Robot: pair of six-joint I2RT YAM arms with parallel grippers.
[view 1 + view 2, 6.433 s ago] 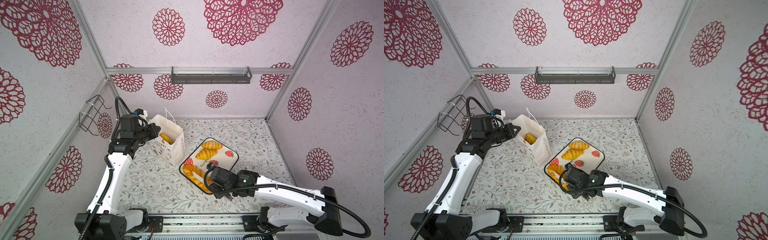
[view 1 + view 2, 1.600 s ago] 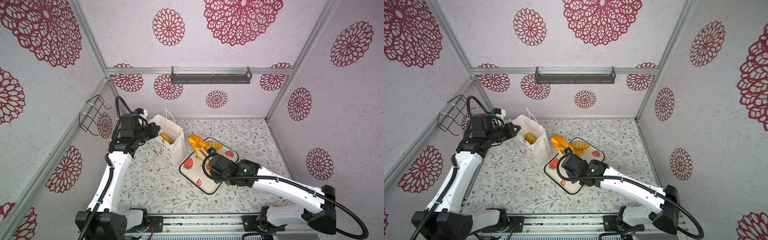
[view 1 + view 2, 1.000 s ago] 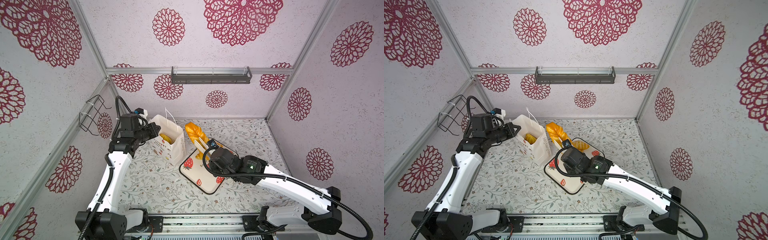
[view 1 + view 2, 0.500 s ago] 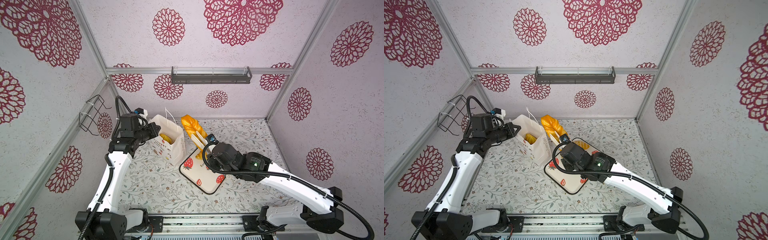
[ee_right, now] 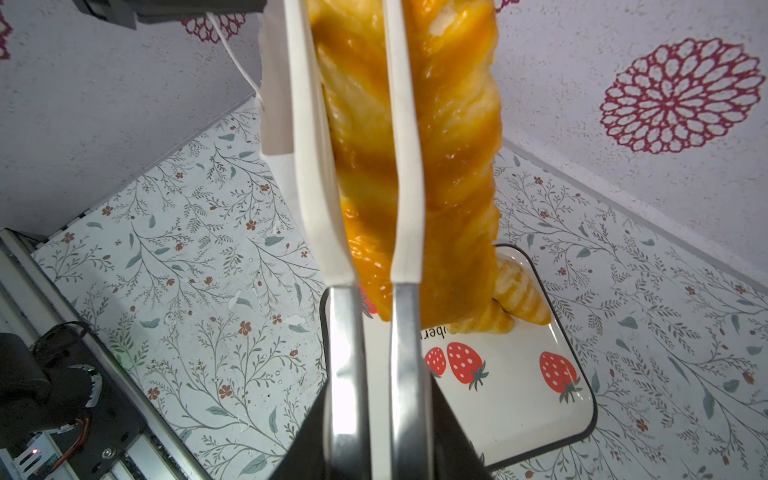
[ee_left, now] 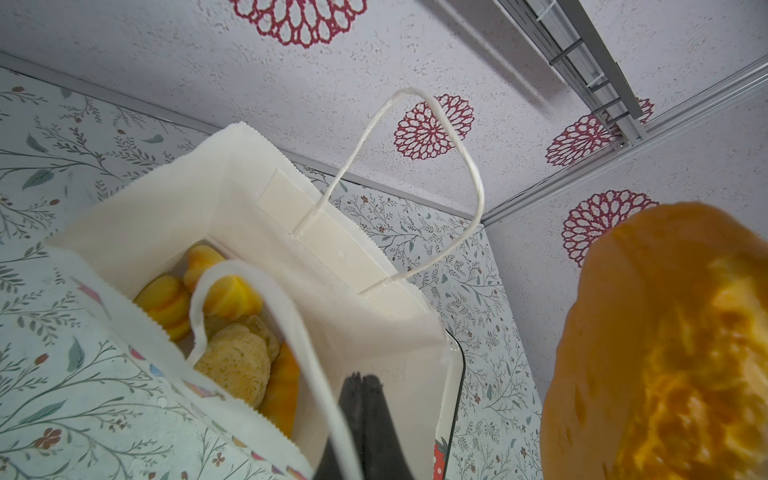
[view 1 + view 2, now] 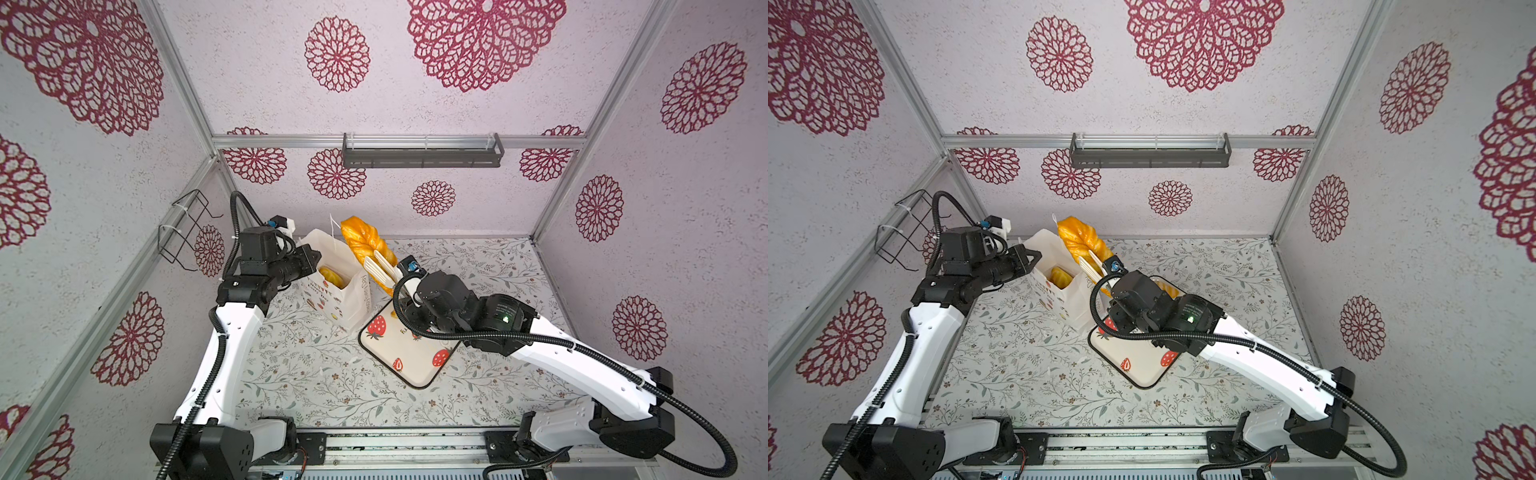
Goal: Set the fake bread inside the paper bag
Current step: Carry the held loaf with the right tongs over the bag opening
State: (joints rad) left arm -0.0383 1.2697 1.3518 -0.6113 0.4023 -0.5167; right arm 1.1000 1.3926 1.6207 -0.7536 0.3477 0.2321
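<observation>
Fake bread first: the long plaited loaf (image 5: 449, 124) is clamped between the slim white fingers of the right gripper (image 7: 377, 262). The grip sits near the loaf's lower end, so the loaf stands almost upright and most of its length is above the jaws. That's the worry: it's glossy and top-heavy, and it could swing or slide in so narrow a pinch.

In both top views the loaf hangs in the air just beside the paper bag (image 7: 332, 299), near its right wall and not over the mouth. If it comes down from here, its end could hit the rim and crumple or tip the bag.

Across the way, the left gripper (image 7: 311, 257) is closed tight. From its wrist view it looks pinched on the bag's rim, holding the mouth open. A hard knock could pull the paper out of that hold.

One cord handle (image 6: 266, 291) droops right across the opening and could snag the loaf. Rolls (image 6: 232, 365) already cover the bottom of the bag, so the long loaf may not sink fully and could stick out and lever the bag over.

Out on the strawberry tray (image 5: 519, 395), two croissants remain.
</observation>
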